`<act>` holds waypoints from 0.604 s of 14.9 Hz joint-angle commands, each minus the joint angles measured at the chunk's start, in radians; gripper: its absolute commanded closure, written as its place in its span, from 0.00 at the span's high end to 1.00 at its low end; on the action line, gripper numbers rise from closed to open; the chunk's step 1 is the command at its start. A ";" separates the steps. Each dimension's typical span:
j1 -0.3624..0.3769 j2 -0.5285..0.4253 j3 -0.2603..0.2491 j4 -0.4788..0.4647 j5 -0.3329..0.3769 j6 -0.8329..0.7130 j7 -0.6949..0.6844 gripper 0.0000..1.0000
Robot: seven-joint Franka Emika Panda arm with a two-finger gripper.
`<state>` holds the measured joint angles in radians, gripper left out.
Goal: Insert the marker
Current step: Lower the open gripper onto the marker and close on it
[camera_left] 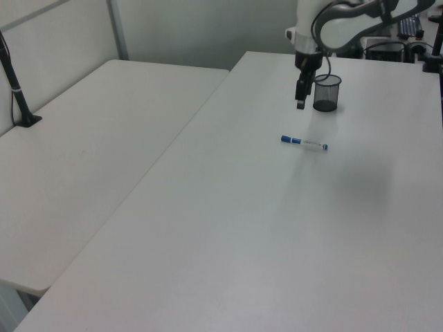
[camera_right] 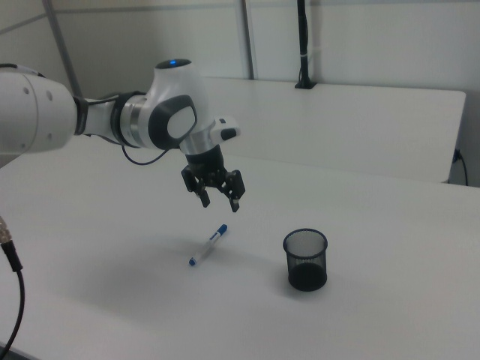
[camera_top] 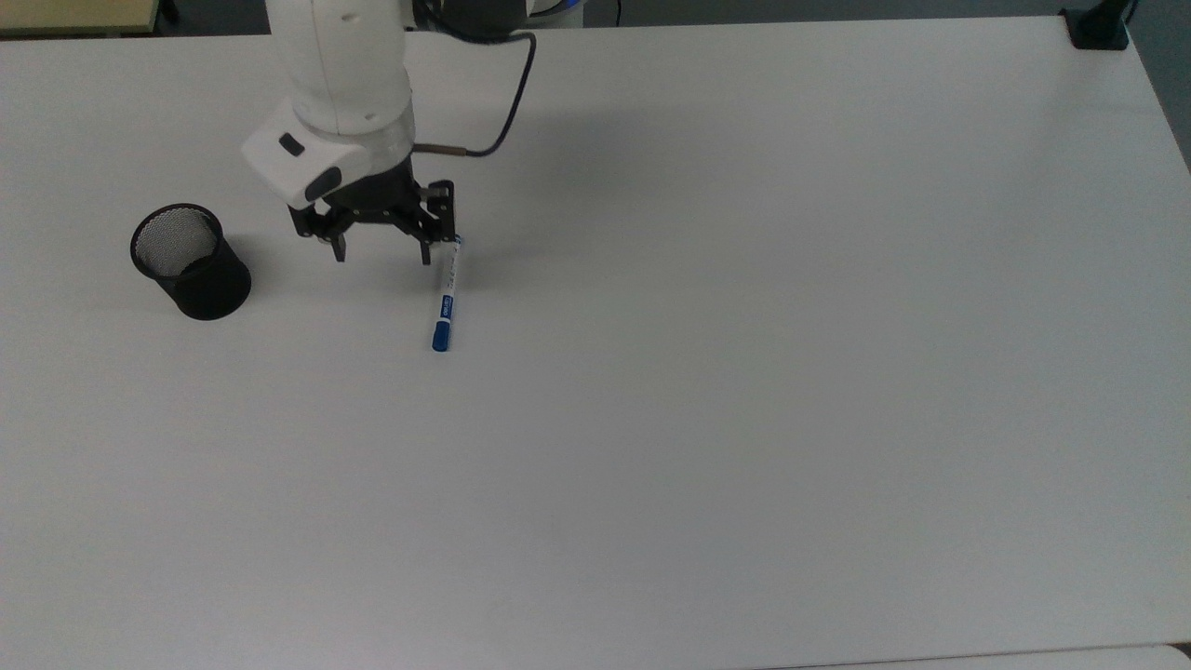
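A broad, flat white table (camera_top: 744,372) carries two things. A slim white-barrelled marker with a blue cap (camera_top: 446,298) lies flat on it (cap end toward the top view's bottom edge). Well apart from it, toward the top view's left, a black cylindrical wire-mesh cup (camera_top: 190,261) stands upright on the tabletop, its mouth open upward.

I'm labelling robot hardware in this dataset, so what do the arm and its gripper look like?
The arm is glossy white with rounded links, dark grey joint bands and a small blue light on top of one joint. A thin dark cable loops along it toward the wrist. The gripper is black, with two slim black jaws under a white wrist housing.
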<state>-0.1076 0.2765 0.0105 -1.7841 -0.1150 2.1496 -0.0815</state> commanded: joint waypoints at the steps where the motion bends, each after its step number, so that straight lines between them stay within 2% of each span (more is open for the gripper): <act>1: 0.005 0.052 0.019 -0.006 0.005 0.076 0.110 0.73; 5: 0.006 0.102 0.032 -0.008 0.005 0.147 0.183 0.73; 9: 0.023 0.139 0.034 -0.006 0.002 0.170 0.198 0.74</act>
<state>-0.1003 0.3962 0.0406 -1.7853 -0.1150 2.2917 0.0877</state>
